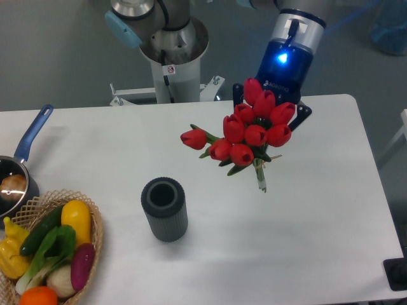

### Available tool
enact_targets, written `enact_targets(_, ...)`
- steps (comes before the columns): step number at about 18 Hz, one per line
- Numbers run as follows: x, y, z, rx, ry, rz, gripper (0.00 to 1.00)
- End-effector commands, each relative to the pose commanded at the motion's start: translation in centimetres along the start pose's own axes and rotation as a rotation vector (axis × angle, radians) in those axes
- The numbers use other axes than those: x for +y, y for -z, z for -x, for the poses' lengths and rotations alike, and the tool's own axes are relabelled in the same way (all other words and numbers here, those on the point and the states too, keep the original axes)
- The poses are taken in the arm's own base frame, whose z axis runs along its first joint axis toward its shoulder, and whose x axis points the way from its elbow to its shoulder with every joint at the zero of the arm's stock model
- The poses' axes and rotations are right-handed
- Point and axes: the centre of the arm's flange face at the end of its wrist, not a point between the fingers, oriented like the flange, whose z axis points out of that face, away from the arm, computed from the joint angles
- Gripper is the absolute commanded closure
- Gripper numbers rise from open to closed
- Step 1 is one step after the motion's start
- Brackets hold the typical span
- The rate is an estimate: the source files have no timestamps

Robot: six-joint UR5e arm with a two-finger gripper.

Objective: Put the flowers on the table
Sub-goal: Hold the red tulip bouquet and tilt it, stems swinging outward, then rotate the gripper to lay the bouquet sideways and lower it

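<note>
One bunch of red tulips (251, 131) hangs in the air above the right half of the white table (305, 241), held up by the gripper (270, 105) of the arm that comes in from the top of the view. The blooms cluster just below the gripper's dark body and hide its fingers, so the jaw opening cannot be read directly; the flowers are off the surface and carried by it. One tulip sticks out to the left of the rest, and the short pale green stems point down and slightly right, their tips above the tabletop without clear contact. A blue light glows on the wrist section above the gripper. Left of the bouquet and nearer the front edge stands a dark grey ribbed cylindrical vase (165, 209), upright with its mouth open, well apart from the flowers. At the front left corner sits a wicker basket (94, 238) holding yellow, green, purple and orange vegetables, and just behind it is a small saucepan (14, 178) with a blue handle.
</note>
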Motion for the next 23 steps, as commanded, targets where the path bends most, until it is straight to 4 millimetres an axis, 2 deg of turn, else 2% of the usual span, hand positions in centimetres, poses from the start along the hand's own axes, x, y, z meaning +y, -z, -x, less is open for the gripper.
enact_targets(3,0.7,-0.2,-0.5,-0.011,-0.042,0.049,0.58)
enact_targets(7,2.3,0.0,-1.3,-0.015,-0.113,0.176,0.52)
enact_targets(11,2.7,-0.1,-1.8,0.001,-0.157,0.222,0.52)
enact_targets(15,4.1,-0.5,-2.5,0.064,-0.277,0.369,0.52)
enact_targets(17,3.9,-1.7,-3.6,0.093,-0.324,0.404,0.52)
enact_targets(20,4.5,-3.1,-4.5,0.127,-0.34,0.49,0.52)
enact_targets(22,4.8,-5.2,-5.1,0.163,-0.369,0.547,0.52)
enact_targets(23,4.9,-5.5,-5.1,0.167,-0.39,0.572,0.52)
